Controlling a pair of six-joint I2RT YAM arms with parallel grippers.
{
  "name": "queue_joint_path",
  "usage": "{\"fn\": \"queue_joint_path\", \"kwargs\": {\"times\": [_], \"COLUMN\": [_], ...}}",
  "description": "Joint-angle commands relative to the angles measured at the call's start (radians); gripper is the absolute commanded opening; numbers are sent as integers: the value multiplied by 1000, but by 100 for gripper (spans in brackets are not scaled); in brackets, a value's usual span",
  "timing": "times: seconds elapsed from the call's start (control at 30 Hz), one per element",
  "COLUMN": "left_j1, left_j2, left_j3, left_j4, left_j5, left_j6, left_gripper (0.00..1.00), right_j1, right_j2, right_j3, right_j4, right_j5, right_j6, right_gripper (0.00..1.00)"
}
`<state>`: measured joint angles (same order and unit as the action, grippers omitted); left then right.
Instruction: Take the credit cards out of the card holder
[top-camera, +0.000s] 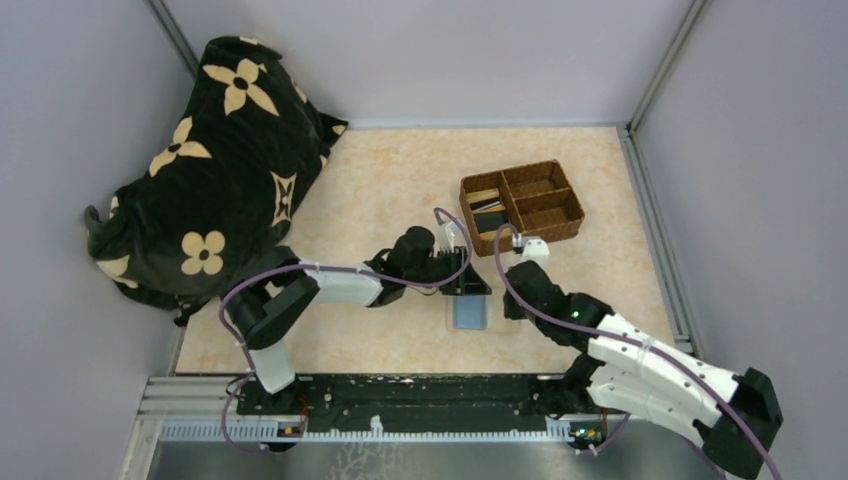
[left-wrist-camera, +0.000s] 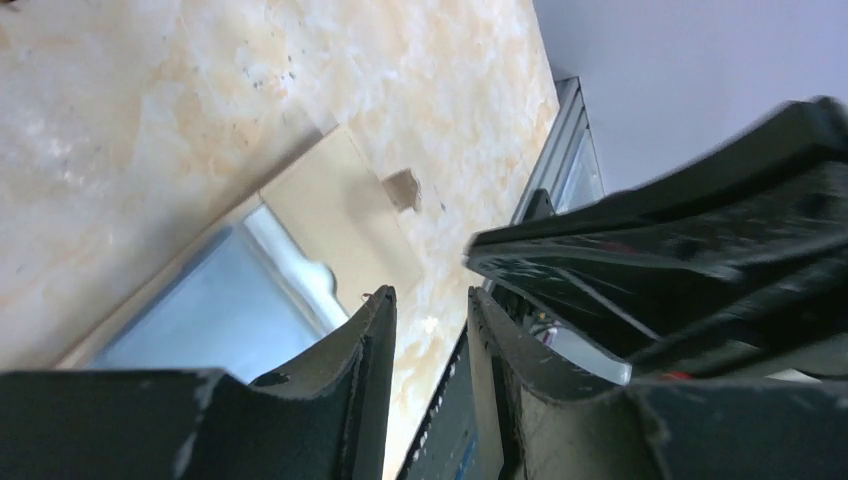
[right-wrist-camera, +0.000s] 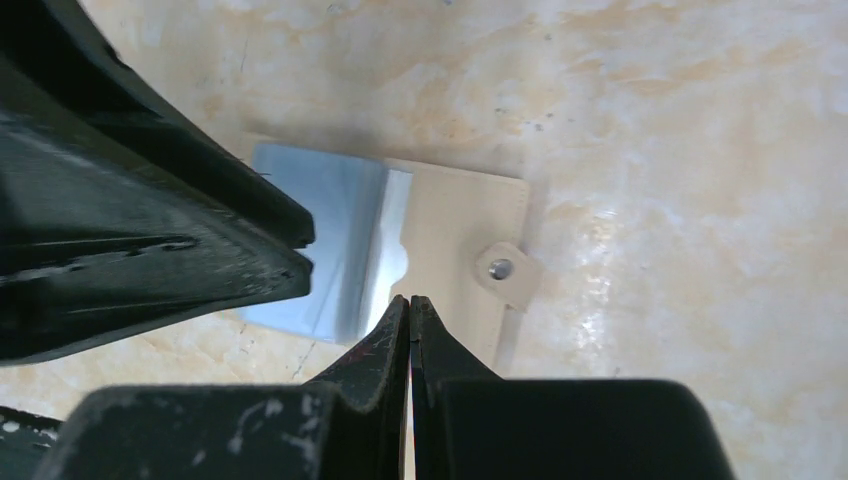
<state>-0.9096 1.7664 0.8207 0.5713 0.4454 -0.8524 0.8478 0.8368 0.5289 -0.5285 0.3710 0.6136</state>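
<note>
The card holder (top-camera: 468, 316) lies open on the table, pale blue-grey inner face up. In the right wrist view its blue-grey pocket (right-wrist-camera: 330, 230), cream flap (right-wrist-camera: 455, 230) and snap tab (right-wrist-camera: 500, 268) show. My left gripper (top-camera: 470, 288) hovers at the holder's far edge, slightly open and empty (left-wrist-camera: 430, 292); the holder (left-wrist-camera: 220, 310) shows to its left. My right gripper (top-camera: 512, 302) is shut, tips (right-wrist-camera: 410, 298) over the holder's right-hand part, nothing visible between them. Tan and dark credit cards (top-camera: 487, 207) lie in the tray's left compartment. No card shows clearly in the holder.
The brown woven compartment tray (top-camera: 520, 168) stands just beyond the holder, to the right. A black cloth with tan flowers (top-camera: 210, 160) fills the back left. Grey walls close three sides; a metal rail (top-camera: 400, 400) runs along the near edge.
</note>
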Motion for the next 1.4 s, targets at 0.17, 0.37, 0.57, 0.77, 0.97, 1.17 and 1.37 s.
{"fn": "queue_joint_path", "kwargs": {"times": [0.17, 0.37, 0.57, 0.77, 0.97, 1.17, 1.37], "left_j1": [-77, -64, -32, -31, -31, -32, -32], "left_j2": [216, 76, -82, -106, -86, -52, -13], "left_j3": [183, 74, -74, -127, -145, -145, -148], "left_j4": [-2, -48, -112, -122, -112, -88, -52], "left_j5": [-23, -132, -187, -220, -237, -220, -194], "left_j6": [-23, 47, 92, 80, 66, 59, 38], "left_gripper": [38, 39, 48, 57, 63, 63, 63], "right_j1": [-63, -68, -69, -69, -68, -73, -80], "right_j2": [-216, -56, 33, 214, 286, 317, 320], "right_j3": [98, 62, -26, -70, -89, -96, -118], "right_j4": [-123, -25, 183, 311, 372, 381, 406], "right_j5": [109, -53, -71, -140, -173, -167, -182], "right_j6": [-16, -27, -33, -20, -20, -32, -20], "right_gripper": [0, 0, 0, 0, 0, 0, 0]}}
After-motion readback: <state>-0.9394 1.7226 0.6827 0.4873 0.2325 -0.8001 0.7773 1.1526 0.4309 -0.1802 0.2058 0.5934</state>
